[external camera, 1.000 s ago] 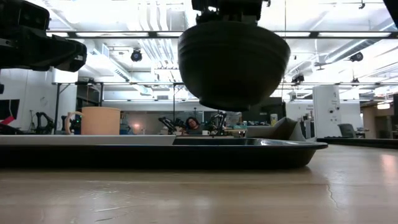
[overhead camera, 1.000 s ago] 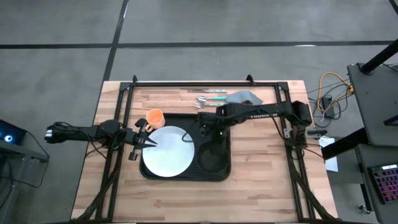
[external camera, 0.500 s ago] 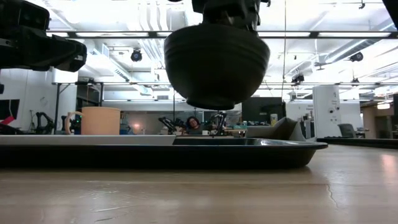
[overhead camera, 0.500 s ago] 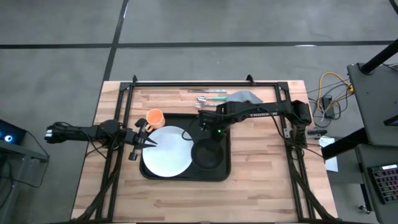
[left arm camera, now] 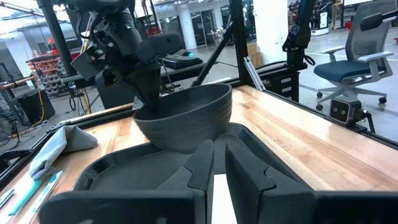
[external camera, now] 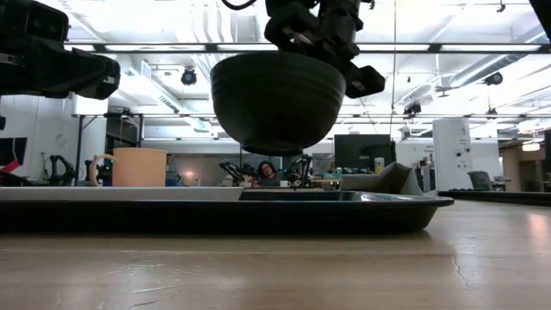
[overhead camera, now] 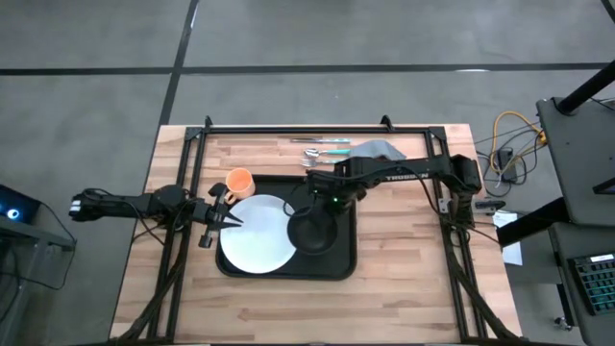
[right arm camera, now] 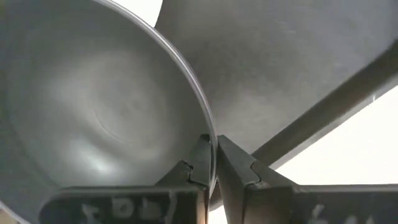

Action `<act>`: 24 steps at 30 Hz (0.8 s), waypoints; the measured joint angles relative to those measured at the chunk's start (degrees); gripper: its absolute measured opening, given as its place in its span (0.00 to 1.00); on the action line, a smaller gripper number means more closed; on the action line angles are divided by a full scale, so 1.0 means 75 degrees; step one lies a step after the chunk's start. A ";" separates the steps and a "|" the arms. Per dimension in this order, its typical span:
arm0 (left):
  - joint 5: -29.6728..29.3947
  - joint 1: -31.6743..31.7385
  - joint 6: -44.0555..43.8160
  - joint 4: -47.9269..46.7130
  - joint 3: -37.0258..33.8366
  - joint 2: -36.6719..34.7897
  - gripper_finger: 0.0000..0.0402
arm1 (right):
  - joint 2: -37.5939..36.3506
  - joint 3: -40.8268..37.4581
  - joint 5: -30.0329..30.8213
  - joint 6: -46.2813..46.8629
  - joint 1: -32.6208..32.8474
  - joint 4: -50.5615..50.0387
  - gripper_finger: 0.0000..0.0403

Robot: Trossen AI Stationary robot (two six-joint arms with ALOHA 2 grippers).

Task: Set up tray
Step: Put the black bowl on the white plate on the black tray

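High view: tray (overhead camera: pixel 338 266) sits mid-table on the wood top, long side running L-R. White plate (overhead camera: pixel 252 237) fills the tray's left part. Right gripper (overhead camera: pixel 317 200) is over the tray's right half, clamped on the rim of a dark bowl (overhead camera: pixel 310 233); bowl overlaps the plate's right edge from this angle.

Low view: bowl (external camera: pixel 274 100) hangs clear above the tray (external camera: pixel 344 212), not touching it, upright w/ slight tilt. Right gripper hardware is on top of the bowl's rim.

Right wrist view: fingers (right arm camera: pixel 200 163) pinch the bowl rim (right arm camera: pixel 205 134), one finger inside the bowl, one outside. Tray floor and a strip of its rim visible beyond the bowl.

Left gripper (overhead camera: pixel 228 217) is at the tray's left edge, tips over the plate's left rim. Left wrist view: its fingers (left arm camera: pixel 200 163) stand nearly together w/ a thin gap, nothing between them, so clenched on nothing. White plate strip shows thru the gap. Same view shows the bowl (left arm camera: pixel 185 116) held above the tray (left arm camera: pixel 118 167) by the other arm.

Orange cup (overhead camera: pixel 238 180) is just inside the tray's back-left corner. Utensils (overhead camera: pixel 322 147) and a grey cloth (overhead camera: pixel 377 149) lie behind the tray, near the table's back edge, cloth to the right of the utensils.
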 joint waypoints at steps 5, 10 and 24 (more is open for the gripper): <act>0.0002 0.0002 0.0000 0.0000 0.0003 0.0003 0.06 | 0.0000 0.0000 0.0259 0.1093 0.0000 -0.0011 0.02; 0.0000 0.0002 0.0000 0.0000 0.0002 0.0000 0.06 | 0.0000 0.0000 0.0240 0.2268 0.0000 -0.0012 0.02; 0.0000 -0.0001 0.0000 0.0000 0.0000 0.0000 0.06 | 0.0000 -0.0003 0.0338 0.4634 0.0185 -0.0363 0.02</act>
